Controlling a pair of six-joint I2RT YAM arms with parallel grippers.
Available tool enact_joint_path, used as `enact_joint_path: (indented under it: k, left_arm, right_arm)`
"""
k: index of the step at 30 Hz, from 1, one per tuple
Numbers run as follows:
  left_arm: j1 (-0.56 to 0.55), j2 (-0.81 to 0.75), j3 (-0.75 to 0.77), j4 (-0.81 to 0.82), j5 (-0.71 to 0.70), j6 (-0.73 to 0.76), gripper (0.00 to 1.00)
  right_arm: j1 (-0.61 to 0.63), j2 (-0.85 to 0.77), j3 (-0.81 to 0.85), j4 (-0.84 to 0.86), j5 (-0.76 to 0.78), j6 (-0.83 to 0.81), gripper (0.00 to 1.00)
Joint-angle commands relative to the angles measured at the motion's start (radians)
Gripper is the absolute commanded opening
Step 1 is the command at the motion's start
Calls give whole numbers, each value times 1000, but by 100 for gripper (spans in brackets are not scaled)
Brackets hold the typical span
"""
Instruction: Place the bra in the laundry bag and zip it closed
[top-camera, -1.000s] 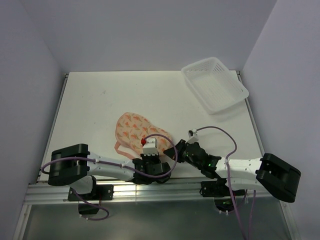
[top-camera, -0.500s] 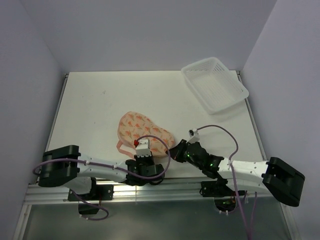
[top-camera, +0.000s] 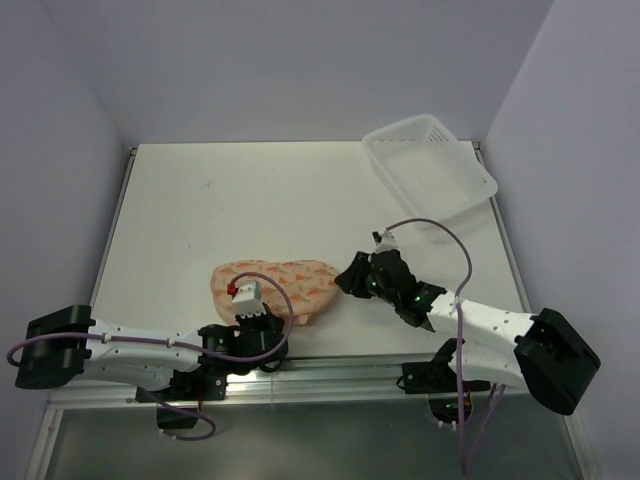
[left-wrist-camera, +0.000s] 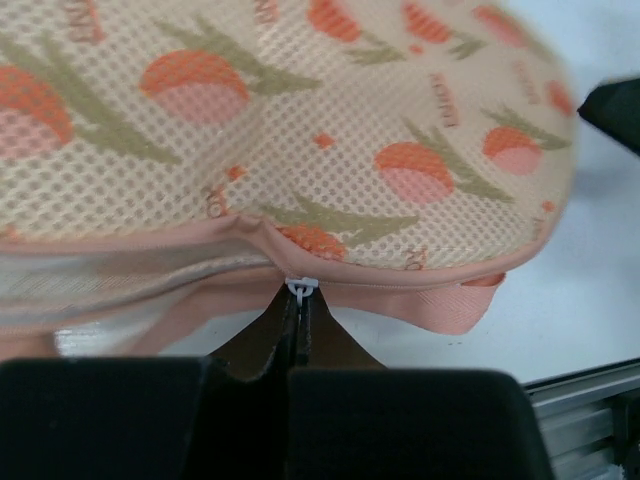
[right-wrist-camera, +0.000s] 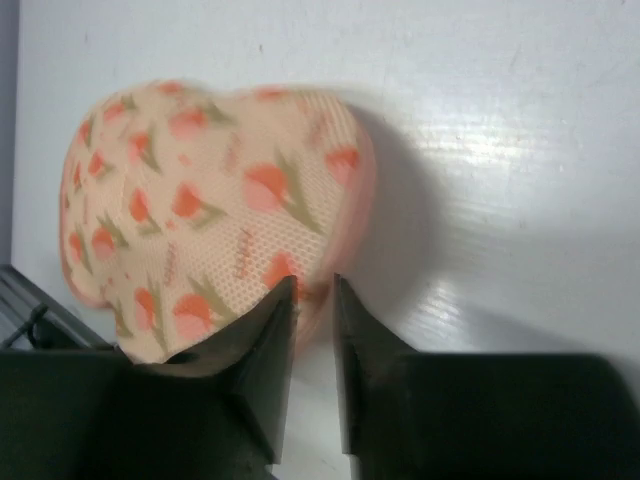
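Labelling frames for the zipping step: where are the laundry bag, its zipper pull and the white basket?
laundry bag (top-camera: 300, 278), top view, middle of its printed face.
zipper pull (left-wrist-camera: 301, 287), left wrist view, its white tab.
white basket (top-camera: 430, 175), top view, its bare floor.

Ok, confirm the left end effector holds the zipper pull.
Yes, the left end effector is shut on the laundry bag's white zipper pull.

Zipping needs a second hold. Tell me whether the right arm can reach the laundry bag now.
Probably yes: the right pincer hangs slightly open at the laundry bag's right end, nothing between them.
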Motion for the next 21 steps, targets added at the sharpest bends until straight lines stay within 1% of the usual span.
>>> enact_joint_path:
  k: [1, 2, 3, 4, 6, 7, 8, 11, 13, 16, 21]
  left_arm:
    - [11, 2, -6, 104, 30, 65, 0]
    - [16, 16, 18, 132, 35, 102, 0]
    - [19, 28, 32, 154, 39, 114, 0]
    - [30, 62, 47, 175, 53, 125, 0]
    - [43, 90, 71, 287, 78, 174, 0]
    - [60, 117, 77, 321, 107, 185, 0]
    - [70, 131, 80, 379, 122, 206, 0]
    - [85, 168, 97, 425, 153, 234, 0]
    - [85, 183, 104, 434, 162, 240, 0]
    - [85, 196, 103, 448, 187, 242, 0]
    - [82, 210, 91, 459, 210, 236, 0]
  right_arm:
    - [-3, 30, 91, -58, 13, -103, 68]
    - [16, 18, 88, -57, 13, -87, 82]
    - [35, 7, 80, -54, 16, -66, 88]
    - [83, -10, 44, -45, 28, -40, 93]
    - [135, -65, -13, 22, 48, 69, 94]
    - [185, -83, -74, 77, 77, 157, 94]
    - [207, -114, -107, 109, 89, 202, 94]
    - [255, -137, -198, 215, 111, 325, 95]
    - [257, -143, -213, 242, 120, 338, 94]
    - [258, -140, -192, 251, 139, 335, 95]
    - [257, -36, -153, 334, 135, 344, 94]
